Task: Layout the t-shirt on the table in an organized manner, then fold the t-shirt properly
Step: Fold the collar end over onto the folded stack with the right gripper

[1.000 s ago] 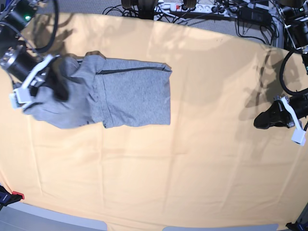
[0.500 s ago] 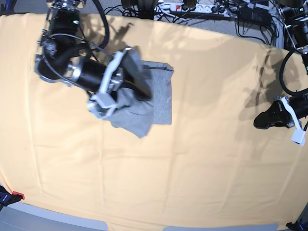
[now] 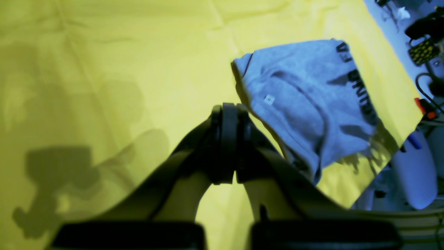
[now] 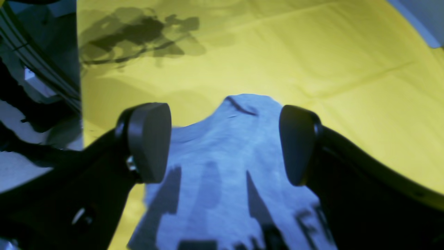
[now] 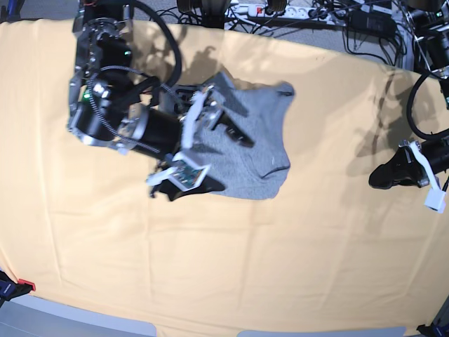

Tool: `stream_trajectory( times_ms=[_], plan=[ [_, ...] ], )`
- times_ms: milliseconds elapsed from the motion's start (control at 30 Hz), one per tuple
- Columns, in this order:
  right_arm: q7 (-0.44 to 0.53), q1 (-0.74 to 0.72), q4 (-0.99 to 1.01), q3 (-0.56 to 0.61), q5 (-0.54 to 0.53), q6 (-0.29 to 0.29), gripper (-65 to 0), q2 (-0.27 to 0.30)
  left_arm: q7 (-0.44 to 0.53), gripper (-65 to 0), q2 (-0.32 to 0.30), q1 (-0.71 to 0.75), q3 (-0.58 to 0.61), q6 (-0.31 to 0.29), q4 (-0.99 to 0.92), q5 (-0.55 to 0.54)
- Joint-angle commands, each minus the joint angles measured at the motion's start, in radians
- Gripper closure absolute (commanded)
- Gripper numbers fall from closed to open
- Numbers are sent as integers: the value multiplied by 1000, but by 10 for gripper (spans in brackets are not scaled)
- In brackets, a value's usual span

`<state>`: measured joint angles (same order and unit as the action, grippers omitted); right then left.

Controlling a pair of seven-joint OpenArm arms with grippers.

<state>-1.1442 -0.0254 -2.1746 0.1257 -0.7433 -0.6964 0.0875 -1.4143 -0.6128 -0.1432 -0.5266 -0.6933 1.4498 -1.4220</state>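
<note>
Grey heathered cotton is lying bunched under my right gripper (image 4: 225, 144), whose jaws are standing wide apart over the t-shirt (image 5: 252, 151) and gripping nothing. The shirt is sitting in a folded heap on the counter (image 5: 295, 267), toward the far edge and a little toward my right arm's side, well clear of the near edge. Black lettering is showing along one border of it in my left wrist view. My left gripper (image 3: 229, 146) is waiting shut and empty near the opposite side edge, well apart from the cloth. I am judging this as the release after a fold. To do it well, I should be lifting the right gripper straight up so its pads (image 4: 149, 142) are not dragging the top layer, then checking that the edges are lining up and smoothing the raised corner before the next fold
</note>
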Motion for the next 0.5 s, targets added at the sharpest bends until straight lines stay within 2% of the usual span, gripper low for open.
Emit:
stream_trajectory(
  times_ms=[0, 133, 167, 200, 267, 300, 400, 467],
  plan=[
    [22, -16, -16, -20, -24, -2, -492, 8, 18, 0, -22, -18, -9, -5, 16, -58],
    [23, -11, -16, -70, -42, -2, -480, 39, 18, 0, -21, -18, -9, -5, 20, -62],
    [26, -11, -16, -76, -30, -2, -427, 47, 18, 0, -21, -18, -9, -5, 25, -62],
    [27, -13, -16, -79, -6, -2, -332, 56, 18, 0, -20, -18, -9, -5, 32, -62],
    [45, -17, -6, -79, 37, -2, -69, 69, 18, 0, -11, -18, -2, -5, 62, -62],
    [71, -19, 9, -79, 56, -2, 0, 76, 18, 0, -3, -18, 11, -5, 85, -62],
    [167, -42, 107, -76, 111, -2, 0, 95, 18, 0, 21, -18, 105, -5, 183, -62],
    [182, -82, 201, -70, 142, -2, 0, 97, 18, 0, 34, -18, 187, -5, 250, -62]
  ],
)
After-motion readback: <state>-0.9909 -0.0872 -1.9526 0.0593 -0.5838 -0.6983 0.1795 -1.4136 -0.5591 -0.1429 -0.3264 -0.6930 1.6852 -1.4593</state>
